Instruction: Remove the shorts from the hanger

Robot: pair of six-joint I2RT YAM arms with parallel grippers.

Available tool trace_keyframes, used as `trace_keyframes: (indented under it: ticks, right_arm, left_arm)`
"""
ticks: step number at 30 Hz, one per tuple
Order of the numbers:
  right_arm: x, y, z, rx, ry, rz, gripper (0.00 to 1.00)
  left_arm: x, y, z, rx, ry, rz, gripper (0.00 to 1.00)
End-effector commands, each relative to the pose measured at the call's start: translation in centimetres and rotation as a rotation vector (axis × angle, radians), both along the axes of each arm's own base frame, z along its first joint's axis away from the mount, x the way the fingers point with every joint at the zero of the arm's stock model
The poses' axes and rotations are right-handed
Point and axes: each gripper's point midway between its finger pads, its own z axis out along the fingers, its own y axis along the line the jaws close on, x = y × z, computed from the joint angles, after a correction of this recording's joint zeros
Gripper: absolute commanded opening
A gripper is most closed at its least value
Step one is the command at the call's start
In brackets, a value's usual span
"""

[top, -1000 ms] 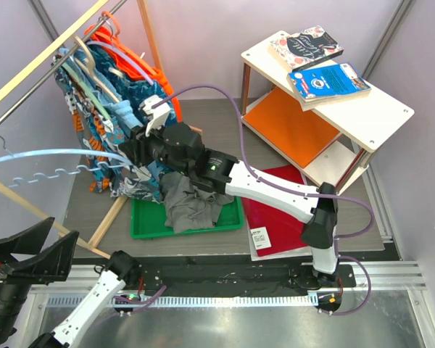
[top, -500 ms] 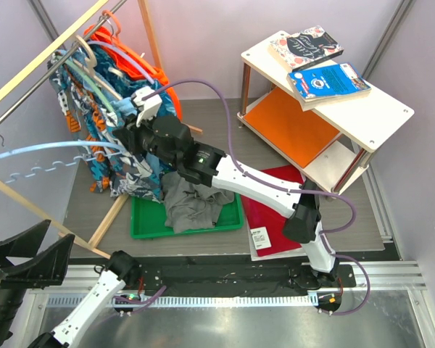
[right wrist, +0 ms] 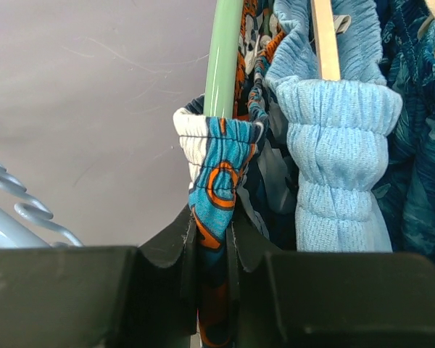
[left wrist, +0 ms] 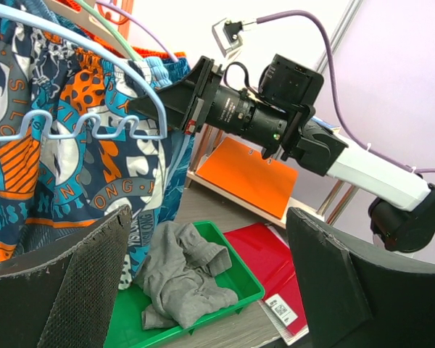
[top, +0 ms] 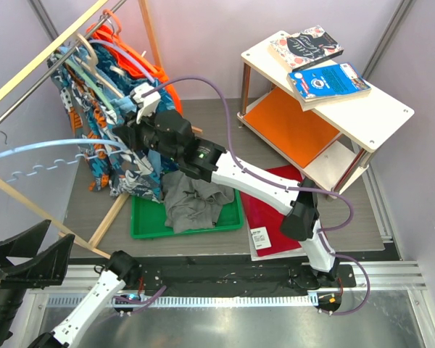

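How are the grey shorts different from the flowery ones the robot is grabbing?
The grey shorts are plain; the flowery shorts have a busy blue, orange and white print. The grey shorts lie crumpled in the green tray; the flowery shorts hang from a green hanger. The right gripper pinches the flowery shorts; nothing holds the grey shorts. Both are soft cloth.

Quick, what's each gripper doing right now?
Left gripper: open, holding nothing.
Right gripper: closed on the waistband of the floral shorts.
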Motion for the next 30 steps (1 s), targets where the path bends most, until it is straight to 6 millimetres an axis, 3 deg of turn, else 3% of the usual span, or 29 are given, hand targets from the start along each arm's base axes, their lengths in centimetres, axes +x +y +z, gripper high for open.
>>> trace_keyframes:
  ticks: [1,2,3,8,11,12,13,21,27,29,30]
  right_arm:
    - [-2.4,0.5,3.2,0.057,-0.131,0.124,0.01]
    - [-2.6,-0.1,4.8,0.093,-0.166,0.120,0.01]
    - [-2.5,-0.2,3.9,0.078,-0.174,0.117,0.01]
    - [-3.5,-2.1,6.7,0.200,-0.241,0.109,0.01]
    - [-4.1,-2.9,7.5,0.256,-0.252,0.113,0.01]
    - [-4.1,-2.8,6.7,0.252,-0.247,0.114,0.01]
    - [-4.3,-3.4,7.7,0.290,-0.260,0.114,0.01]
    - [-4.2,-3.6,9.0,0.337,-0.276,0.096,0.01]
    - [-4.3,-3.9,8.8,0.292,-0.253,0.098,0.01]
    - [-4.2,-3.2,6.8,0.207,-0.212,0.111,0.01]
    - [-4.0,-2.8,6.8,0.172,-0.217,0.115,0.01]
  left_arm:
    - [0.0,0.1,0.0,-0.010,0.006,-0.002,0.86]
    - [0.0,0.2,0.0,-0.013,0.006,0.003,0.86]
    - [0.0,0.2,0.0,-0.015,0.007,0.003,0.86]
    - [0.0,0.2,0.2,-0.024,0.005,0.002,0.86]
    - [0.1,0.2,0.2,-0.026,0.007,0.000,0.86]
    - [0.1,0.1,0.1,-0.025,0.009,-0.002,0.86]
    - [0.1,0.1,0.2,-0.025,0.008,-0.005,0.86]
    - [0.1,0.1,0.1,-0.031,0.015,-0.003,0.86]
    - [0.1,0.1,0.1,-0.030,0.016,-0.005,0.86]
    - [0.1,0.1,0.0,-0.030,0.017,-0.003,0.86]
    - [0.2,0.1,0.0,-0.030,0.018,-0.002,0.86]
